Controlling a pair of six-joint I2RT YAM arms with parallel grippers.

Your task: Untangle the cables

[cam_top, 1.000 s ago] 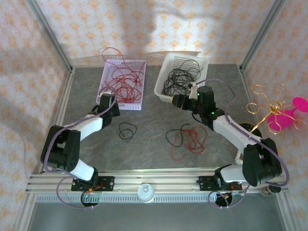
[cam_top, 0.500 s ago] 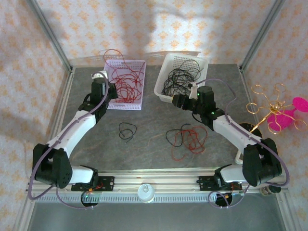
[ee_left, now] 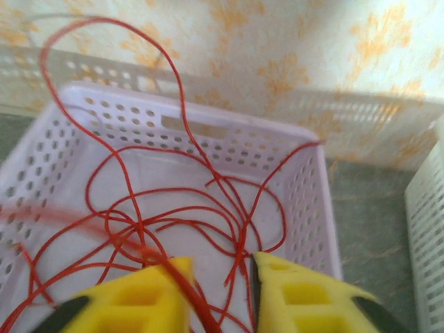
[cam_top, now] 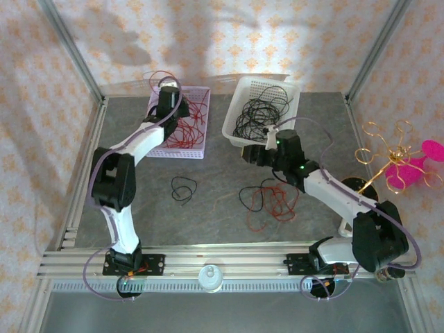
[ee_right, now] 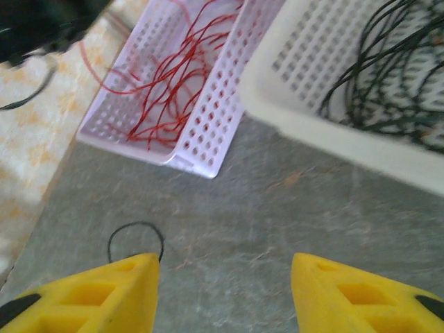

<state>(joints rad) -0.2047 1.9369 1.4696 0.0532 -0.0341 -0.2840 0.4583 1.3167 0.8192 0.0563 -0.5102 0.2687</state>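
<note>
- Here, the left gripper [ee_left: 222, 267] hangs above the lilac basket [ee_left: 305, 208], jaws apart, with one strand of the red wires [ee_left: 180, 215] passing between them.
- The right gripper [ee_right: 225, 267] is over bare tabletop [ee_right: 277, 215], jaws wide apart with nothing between.
- The black wires [cam_top: 260, 114] lie in the white basket [cam_top: 234, 111].
- A red-and-black tangle [cam_top: 272, 200] and a small black loop [cam_top: 183, 189] lie on the tabletop, well apart.

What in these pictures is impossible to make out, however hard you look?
Left wrist view: the red wire running between the yellow fingers is cut off by the bottom edge.
Top view: in the tangle on the table, strands are too thin to tell which crosses over which.
Right wrist view: the black wires in the white basket are blurred and cut off by the right edge.
</note>
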